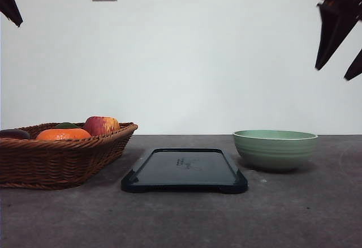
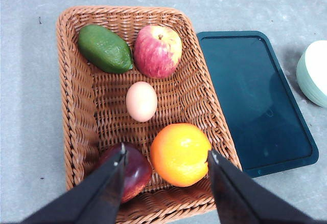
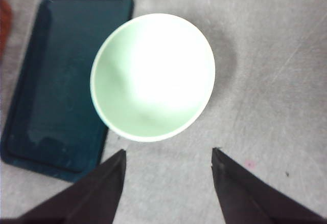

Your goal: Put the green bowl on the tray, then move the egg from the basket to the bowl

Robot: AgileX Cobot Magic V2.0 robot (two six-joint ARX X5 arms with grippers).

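The tray (image 1: 184,170) bears small print I can't read; my left gripper (image 2: 166,157) and right gripper (image 3: 168,157) gape empty.

Low front view across table; both wrist views straight down from high, sharing the tray (image 2: 255,104)

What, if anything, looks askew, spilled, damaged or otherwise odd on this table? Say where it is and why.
Nothing stands out. The green bowl sits upright and empty on the table, beside the tray, which lies flat and bare. The basket holds its egg and fruit neatly. Both grippers, left and right, hang open above.
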